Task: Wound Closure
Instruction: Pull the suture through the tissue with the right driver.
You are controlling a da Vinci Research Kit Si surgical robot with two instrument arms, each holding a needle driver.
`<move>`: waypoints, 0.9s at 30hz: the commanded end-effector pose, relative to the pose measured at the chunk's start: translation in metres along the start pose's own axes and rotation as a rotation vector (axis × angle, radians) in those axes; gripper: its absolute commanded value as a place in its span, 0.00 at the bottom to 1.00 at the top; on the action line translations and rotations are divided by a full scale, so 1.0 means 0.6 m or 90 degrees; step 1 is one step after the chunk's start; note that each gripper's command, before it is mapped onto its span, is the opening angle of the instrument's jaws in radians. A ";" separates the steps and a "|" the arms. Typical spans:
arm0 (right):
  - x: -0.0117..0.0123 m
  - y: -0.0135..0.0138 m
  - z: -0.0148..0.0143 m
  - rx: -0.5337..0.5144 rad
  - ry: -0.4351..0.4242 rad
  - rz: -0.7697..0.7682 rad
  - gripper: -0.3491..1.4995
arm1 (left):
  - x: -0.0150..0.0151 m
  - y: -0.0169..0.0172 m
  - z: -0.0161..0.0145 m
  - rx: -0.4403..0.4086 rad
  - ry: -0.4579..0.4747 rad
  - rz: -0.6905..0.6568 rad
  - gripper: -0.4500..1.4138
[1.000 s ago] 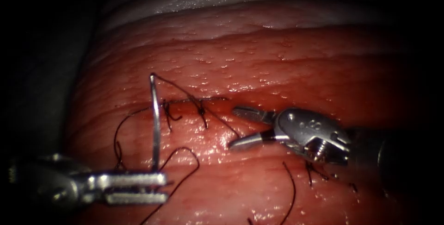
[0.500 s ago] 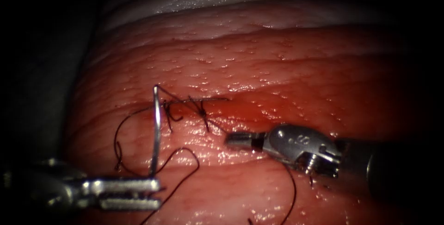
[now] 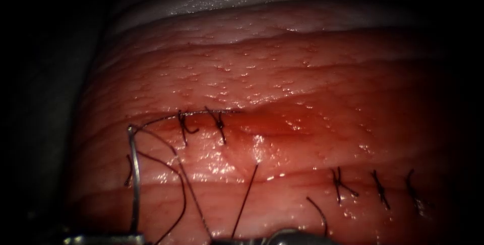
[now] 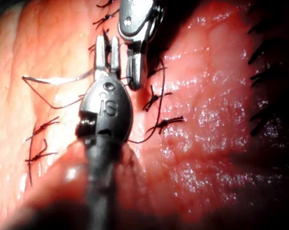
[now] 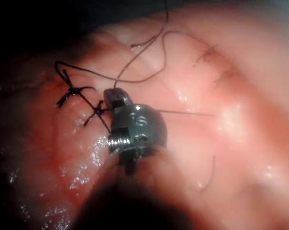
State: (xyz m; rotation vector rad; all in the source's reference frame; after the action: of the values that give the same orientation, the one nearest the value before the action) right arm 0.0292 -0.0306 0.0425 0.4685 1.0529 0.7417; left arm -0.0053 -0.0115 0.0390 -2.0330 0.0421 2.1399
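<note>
Both tools have dropped back toward the viewer. Left end effector (image 4: pixel 107 50) stays clamped on the needle (image 3: pixel 133 179), clear of tissue (image 3: pixel 302 88); right end effector (image 5: pixel 114 98) together on thread (image 3: pixel 244 199).

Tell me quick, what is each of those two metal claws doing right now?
Left arm's tool: shut on the curved silver needle, near one end, outside the red tissue.
Right arm's tool: shut on the dark thread.
</note>
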 end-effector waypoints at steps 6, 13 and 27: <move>0.0017 0.0045 0.0017 -0.023 0.065 -0.193 0.77 | -0.0007 -0.0024 -0.0039 0.033 -0.027 -0.013 0.00; 0.0020 0.0151 -0.0008 -0.106 0.087 -0.259 0.85 | -0.0025 -0.0078 -0.0102 0.106 -0.065 -0.017 0.00; -0.0038 0.0285 0.0043 -0.154 0.057 -0.270 0.89 | -0.0041 -0.0082 -0.0088 0.105 -0.061 -0.014 0.00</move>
State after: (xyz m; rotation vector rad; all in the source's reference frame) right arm 0.0248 -0.0208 0.0558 0.0007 1.0770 0.5053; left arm 0.0013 -0.0077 0.0411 -1.8288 0.1772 2.1401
